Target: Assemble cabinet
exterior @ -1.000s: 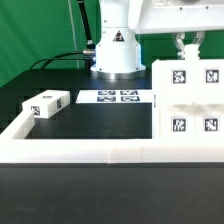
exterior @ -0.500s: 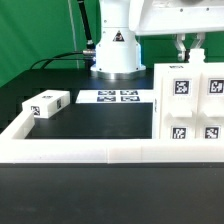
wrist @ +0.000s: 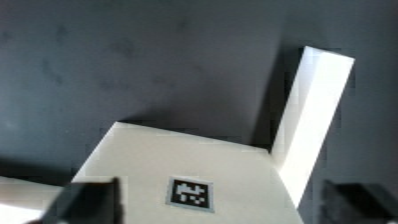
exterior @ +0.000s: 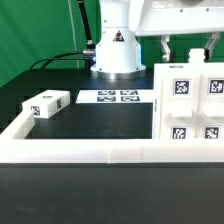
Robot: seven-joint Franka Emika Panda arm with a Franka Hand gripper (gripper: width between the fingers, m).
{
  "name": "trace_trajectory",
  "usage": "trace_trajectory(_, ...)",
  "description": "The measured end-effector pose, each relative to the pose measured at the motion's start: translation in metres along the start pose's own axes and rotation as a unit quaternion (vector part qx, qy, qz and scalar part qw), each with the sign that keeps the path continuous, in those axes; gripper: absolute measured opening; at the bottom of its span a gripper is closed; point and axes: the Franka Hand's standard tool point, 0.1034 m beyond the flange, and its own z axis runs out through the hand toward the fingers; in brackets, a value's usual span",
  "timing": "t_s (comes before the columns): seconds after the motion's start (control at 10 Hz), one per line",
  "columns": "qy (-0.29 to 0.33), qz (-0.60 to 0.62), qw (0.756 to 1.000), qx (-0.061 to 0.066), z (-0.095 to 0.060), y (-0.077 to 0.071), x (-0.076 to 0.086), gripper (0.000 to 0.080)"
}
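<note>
Cabinet stands on the black worktop at the exterior view's right, near side, just beyond the white border rail. Its tagged face is toward the camera (four tags showing).

We note the gripper hanging directly above the cabinet's top edge, spread wide and grasping nothing. One dark finger ends just over that edge; we cannot tell whether it touches.

In the wrist view the fingertips flank a flat panel carrying one tag. A low white rail lies along its side.

A loose white block lies at the exterior view's left, well apart from gripper and cabinet. The marker board lies flat between block and cabinet, farther back, before the robot base.
</note>
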Motion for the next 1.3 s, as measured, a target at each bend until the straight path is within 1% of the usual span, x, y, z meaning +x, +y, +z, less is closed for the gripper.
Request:
trace_trajectory(0.1,-0.001,0.003,1.000,-0.001,0.000,0.002,-0.002,0.0702)
trace_trajectory(0.2,-0.008,0.027,1.000,-0.006,0.001,0.014,-0.016,0.0702)
trace_trajectory(0.3,-0.017,0.046,0.999,-0.010,0.002,0.028,-0.033,0.0779)
trace_trajectory(0.4,-0.024,0.058,0.998,-0.011,0.004,0.039,-0.045,0.0793)
trace_trajectory(0.5,-0.030,0.065,0.997,-0.012,0.008,0.055,-0.055,0.0793)
trace_trajectory(0.6,-0.036,0.065,0.997,-0.015,0.013,0.079,-0.068,0.0798)
trace_trajectory(0.7,-0.040,0.055,0.998,-0.016,0.017,0.101,-0.078,0.0798)
trace_trajectory(0.8,-0.041,0.059,0.997,-0.016,0.017,0.109,-0.080,0.0797)
trace_trajectory(0.9,-0.041,0.054,0.998,-0.015,0.017,0.103,-0.079,0.0797)
trace_trajectory(1.3,-0.041,0.053,0.998,-0.015,0.018,0.103,-0.079,0.0797)
